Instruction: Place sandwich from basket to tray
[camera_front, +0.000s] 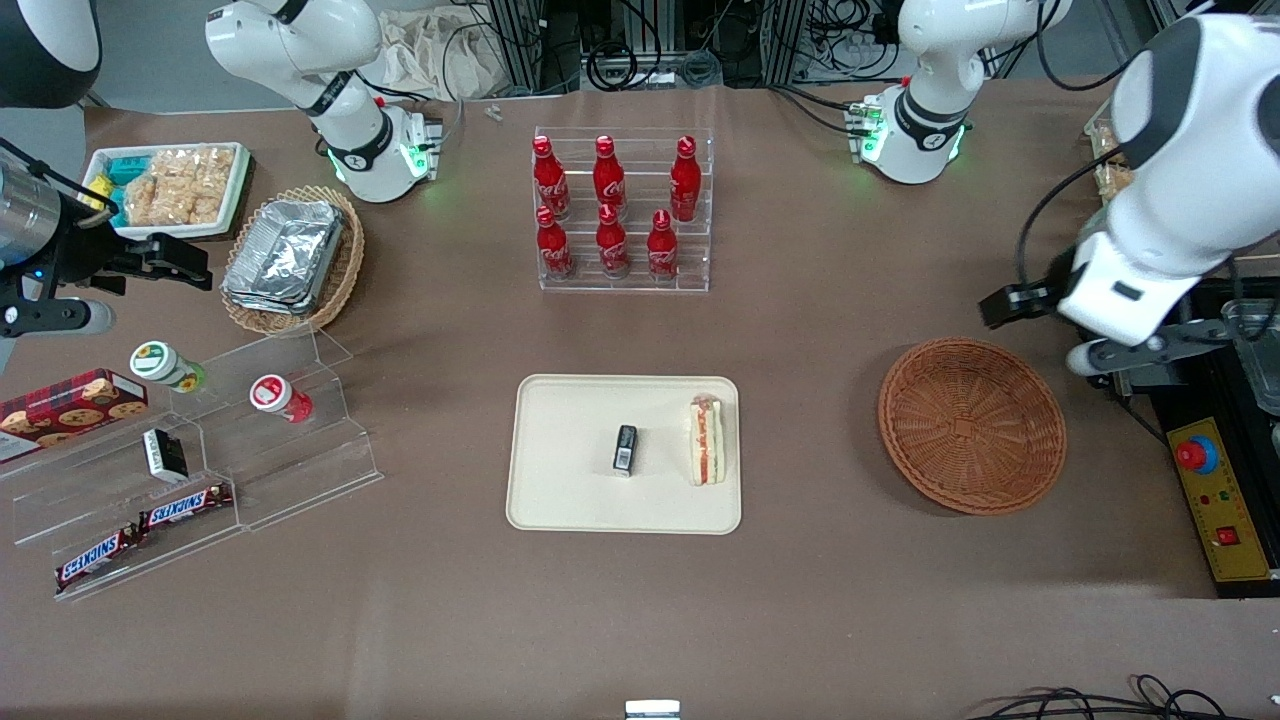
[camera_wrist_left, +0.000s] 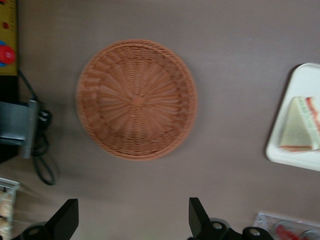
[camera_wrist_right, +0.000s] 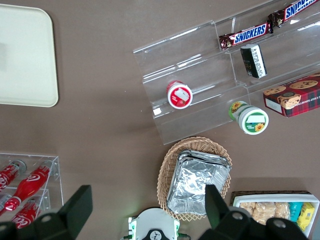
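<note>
Sandwich (camera_front: 706, 440) lies on the cream-beige tray (camera_front: 560, 500), at the tray's right edge in the front view, red-orange filling showing along one edge. A small black packet (camera_front: 625, 449) lies near the tray's middle, apart from the sandwich; its label is too small to read. The reddish-brown wicker basket (camera_front: 972, 425) sits at center right of the front frame, on the brown table, well apart from the tray, nothing in it.

The left arm's gripper (camera_wrist_left: 132, 222) hangs above the table near the basket. In the wrist view its two black fingers (camera_wrist_left: 65, 220) are spread wide with nothing between them; only the tips show, the rest is cut off by the frame edge. In the front view the gripper (camera_front: 1005, 303) is mostly hidden by the white arm at the right edge, only a dark end sticking out.

In the wrist view the tray is cut off, only one end with its two rounded corners and the sandwich wedge (camera_wrist_left: 299, 131) show.

Upper center of the front frame: clear rack of red cola bottles (camera_front: 610, 205).
</note>
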